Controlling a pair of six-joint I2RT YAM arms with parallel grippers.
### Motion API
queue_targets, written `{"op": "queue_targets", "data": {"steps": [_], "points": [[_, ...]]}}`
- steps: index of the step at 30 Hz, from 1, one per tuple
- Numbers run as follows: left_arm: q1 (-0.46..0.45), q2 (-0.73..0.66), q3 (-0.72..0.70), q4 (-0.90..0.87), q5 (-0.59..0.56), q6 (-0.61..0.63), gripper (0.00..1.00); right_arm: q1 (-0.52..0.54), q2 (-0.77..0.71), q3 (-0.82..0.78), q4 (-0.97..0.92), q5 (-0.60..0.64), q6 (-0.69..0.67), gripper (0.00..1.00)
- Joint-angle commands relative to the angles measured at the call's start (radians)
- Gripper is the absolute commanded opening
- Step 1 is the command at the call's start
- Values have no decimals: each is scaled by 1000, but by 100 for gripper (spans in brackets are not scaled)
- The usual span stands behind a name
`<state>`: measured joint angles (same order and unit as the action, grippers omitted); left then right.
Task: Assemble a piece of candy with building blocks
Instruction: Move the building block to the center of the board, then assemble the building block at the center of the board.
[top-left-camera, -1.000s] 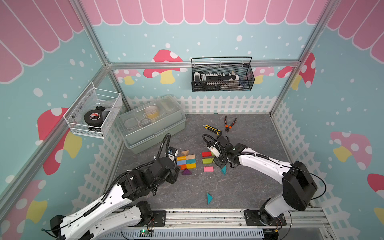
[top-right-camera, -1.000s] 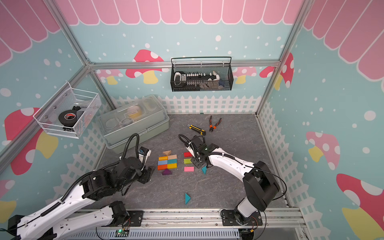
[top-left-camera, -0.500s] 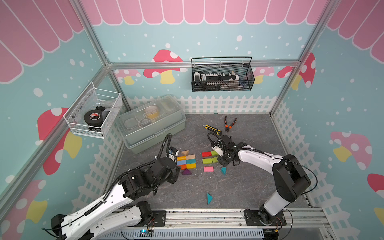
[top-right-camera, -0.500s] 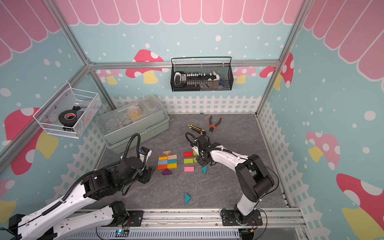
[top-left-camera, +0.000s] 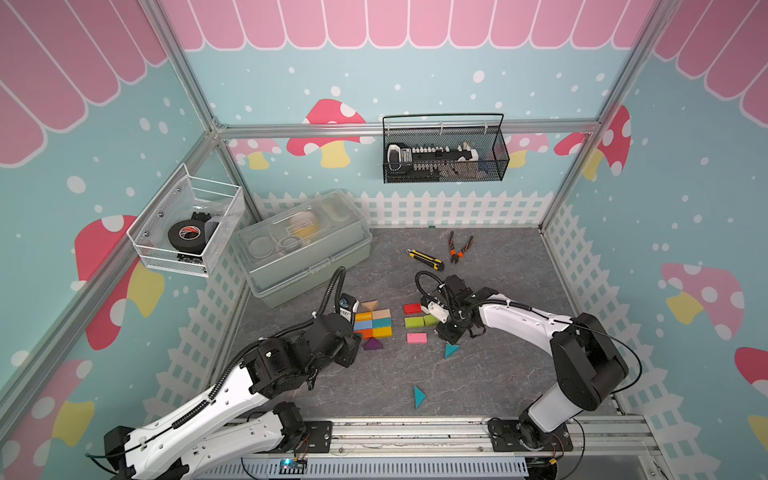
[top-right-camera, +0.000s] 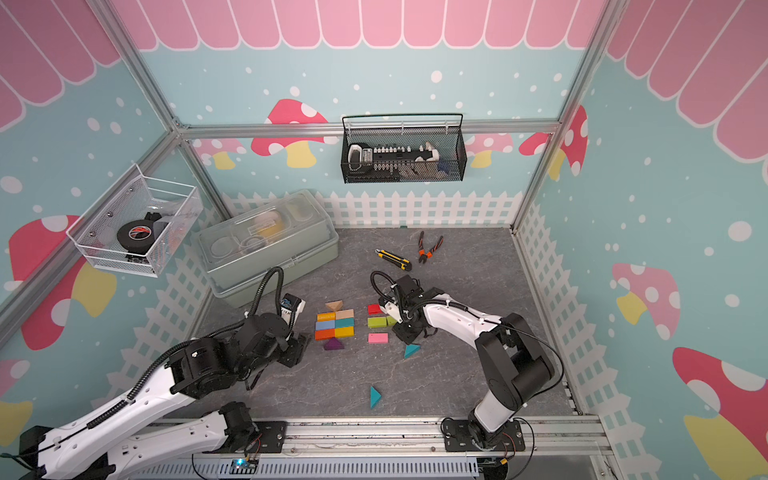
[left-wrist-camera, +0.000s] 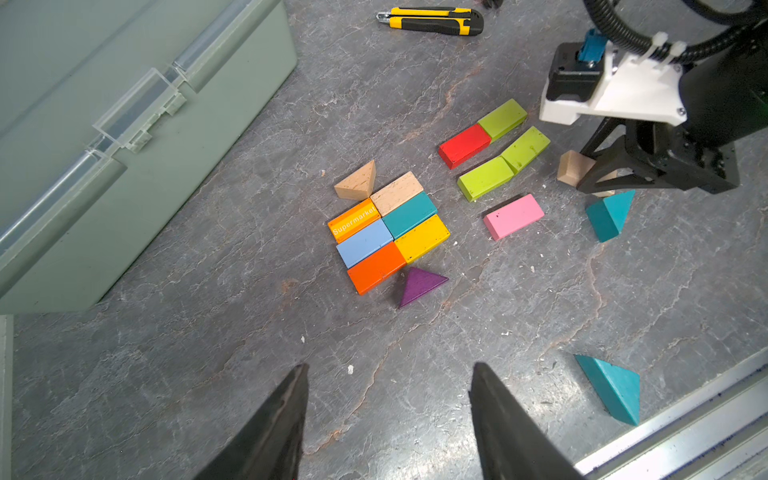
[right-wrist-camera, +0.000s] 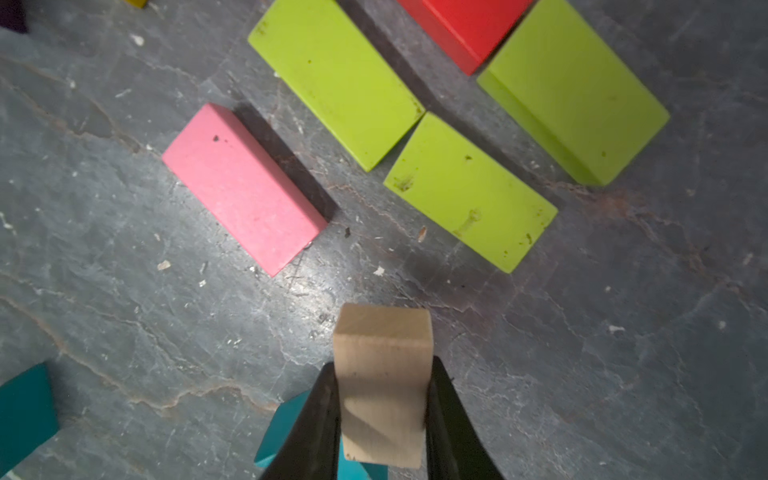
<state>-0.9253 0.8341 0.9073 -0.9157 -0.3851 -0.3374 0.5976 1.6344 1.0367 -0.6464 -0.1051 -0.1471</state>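
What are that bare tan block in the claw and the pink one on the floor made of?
Tan block: unpainted wood, judging by its visible grain. Pink block: probably the same wood under matte paint, with small specks and scuffs showing.

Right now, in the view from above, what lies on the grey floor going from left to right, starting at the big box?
Pale green plastic storage box → purple wooden triangle block → pink rectangular wooden block → orange-handled pliers.
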Motion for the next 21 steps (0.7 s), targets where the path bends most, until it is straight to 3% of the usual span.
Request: {"op": "queue_targets", "data": {"steps": [1,6,21], "points": [[-4,-6,-1,4,2,-14,62,5,17,38,-63,-35,-165,28],[-4,-5,-1,3,2,-15,62,4,26,49,-64,-41,-355,32],[-4,6,1,3,-1,-17,62,5,151,145,-139,-35,-660,34]]}}
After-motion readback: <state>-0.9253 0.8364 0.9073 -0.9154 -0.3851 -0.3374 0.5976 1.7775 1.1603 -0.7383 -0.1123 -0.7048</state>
